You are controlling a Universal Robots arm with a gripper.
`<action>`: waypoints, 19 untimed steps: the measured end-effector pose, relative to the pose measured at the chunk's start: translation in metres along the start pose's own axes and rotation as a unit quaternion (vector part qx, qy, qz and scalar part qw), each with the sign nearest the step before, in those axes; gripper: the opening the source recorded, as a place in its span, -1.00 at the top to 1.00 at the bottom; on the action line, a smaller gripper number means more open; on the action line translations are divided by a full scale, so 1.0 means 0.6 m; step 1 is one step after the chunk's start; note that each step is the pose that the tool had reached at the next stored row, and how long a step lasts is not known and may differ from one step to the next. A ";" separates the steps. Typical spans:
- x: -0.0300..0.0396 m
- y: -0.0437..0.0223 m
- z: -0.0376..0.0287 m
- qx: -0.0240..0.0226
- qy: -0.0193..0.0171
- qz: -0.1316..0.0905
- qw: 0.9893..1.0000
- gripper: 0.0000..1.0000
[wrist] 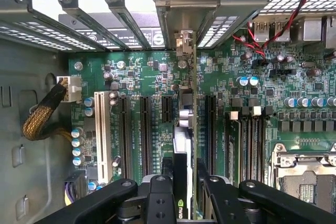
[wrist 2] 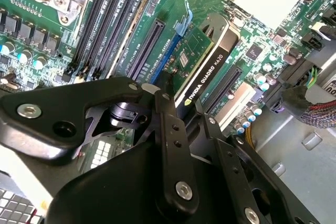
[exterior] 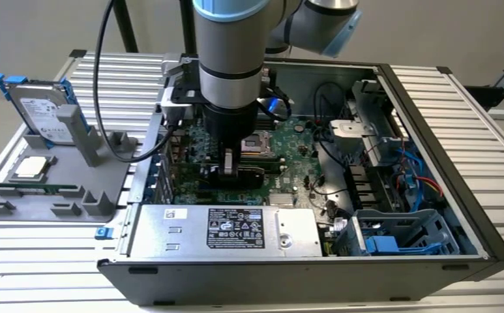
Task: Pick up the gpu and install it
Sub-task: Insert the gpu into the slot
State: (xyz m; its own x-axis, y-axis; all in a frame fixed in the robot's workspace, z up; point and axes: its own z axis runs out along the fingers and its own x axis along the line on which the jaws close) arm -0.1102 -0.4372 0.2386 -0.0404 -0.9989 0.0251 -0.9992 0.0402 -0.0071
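Open computer case (exterior: 460, 215) lies on its side on the slatted table (exterior: 495, 124), motherboard (exterior: 300, 140) facing up. The arm (exterior: 230, 59) comes straight down into the case and blocks much of the board's middle in the exterior view. Power supply (exterior: 225, 231) fills the near wall; a blue-latched drive cage (exterior: 400, 238) sits at the exterior view's right. Outside the case, on the exterior view's left, a grey holder tray (exterior: 4, 212) carries a hard drive (exterior: 47, 114) standing upright.

Gripper (wrist: 184, 187) — fingers (wrist 2: 170, 129) closed narrow on the gpu (wrist 2: 202, 72), which stands on edge over the expansion slots (wrist: 144, 124). Its bracket end meets the rear slot covers (wrist: 123, 22). Whether the card is fully seated — hard to tell. Braided cable bundle (wrist: 39, 116) lies beside the slots, clear of the card.
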 end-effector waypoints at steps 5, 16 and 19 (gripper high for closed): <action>0.001 0.001 0.001 0.000 0.000 0.000 1.000 1.00; 0.002 -0.001 -0.004 -0.002 0.000 0.000 1.000 1.00; 0.003 -0.001 -0.004 -0.002 0.000 0.000 1.000 1.00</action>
State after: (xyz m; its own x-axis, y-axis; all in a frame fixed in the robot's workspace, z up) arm -0.1096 -0.4387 0.2407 -0.0400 -0.9989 0.0245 -0.9992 0.0400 -0.0022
